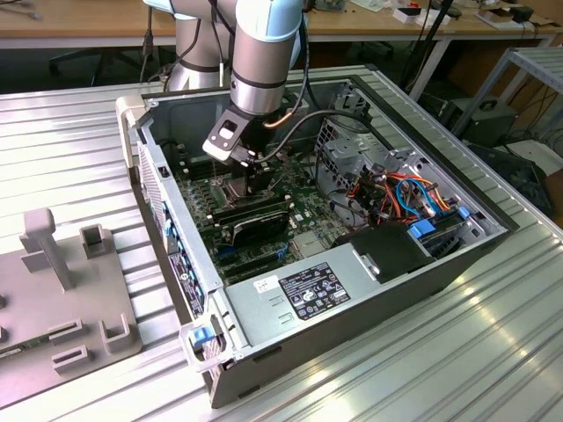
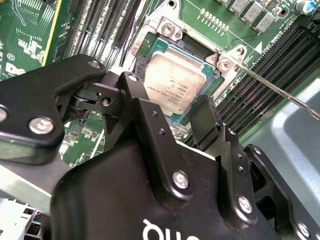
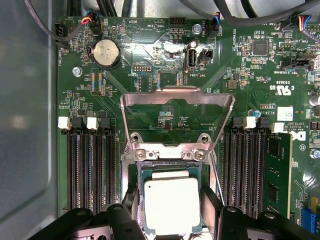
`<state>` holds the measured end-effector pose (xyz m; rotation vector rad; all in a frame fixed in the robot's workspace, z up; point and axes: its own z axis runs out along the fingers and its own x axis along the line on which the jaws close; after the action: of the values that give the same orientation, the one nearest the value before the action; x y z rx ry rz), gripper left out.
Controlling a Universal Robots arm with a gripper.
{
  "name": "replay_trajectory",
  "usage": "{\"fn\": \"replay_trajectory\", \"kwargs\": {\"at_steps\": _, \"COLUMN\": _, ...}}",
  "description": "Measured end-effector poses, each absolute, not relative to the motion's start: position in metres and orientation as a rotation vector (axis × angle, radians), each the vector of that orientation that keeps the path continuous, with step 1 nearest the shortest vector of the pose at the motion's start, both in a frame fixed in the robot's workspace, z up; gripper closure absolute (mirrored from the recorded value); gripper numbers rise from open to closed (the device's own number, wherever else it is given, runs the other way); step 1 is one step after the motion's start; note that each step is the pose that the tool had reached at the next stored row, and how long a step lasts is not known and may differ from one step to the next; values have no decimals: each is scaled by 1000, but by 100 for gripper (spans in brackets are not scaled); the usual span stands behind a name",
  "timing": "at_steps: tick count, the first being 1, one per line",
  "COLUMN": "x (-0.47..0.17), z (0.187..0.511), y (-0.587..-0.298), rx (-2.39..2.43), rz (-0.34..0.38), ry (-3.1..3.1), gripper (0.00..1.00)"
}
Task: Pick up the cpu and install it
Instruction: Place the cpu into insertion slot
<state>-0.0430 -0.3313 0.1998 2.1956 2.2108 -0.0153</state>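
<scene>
Case [image 1: 352, 290] lay wide open, motherboard [image 3: 165, 55] spread out beneath the claw [image 2: 169, 95]. Load frame [image 3: 177, 97] stood tipped back just beyond the claw, and memory slots [image 3: 92, 170] flanked it on either side. Fingers pinched the cpu [image 3: 171, 202] by opposite edges, and I judged it was sitting down inside the socket [image 3: 170, 166] directly under the claw. My worry was that a slightly skewed chip, pressed or dragged sideways, could bend the socket's contacts.
</scene>
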Motion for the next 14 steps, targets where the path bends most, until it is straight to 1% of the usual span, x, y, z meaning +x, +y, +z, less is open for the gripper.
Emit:
{"fn": "replay_trajectory", "kwargs": {"at_steps": 11, "x": -43, "z": 200, "y": -331, "rx": 2196, "rz": -15, "ry": 2210, "gripper": 38}}
{"fn": "replay_trajectory", "kwargs": {"at_steps": 13, "x": -43, "z": 200, "y": -331, "rx": 2196, "rz": -16, "ry": 2210, "gripper": 39}}
{"fn": "replay_trajectory", "kwargs": {"at_steps": 14, "x": -43, "z": 200, "y": -331, "rx": 2196, "rz": -16, "ry": 2210, "gripper": 46}}
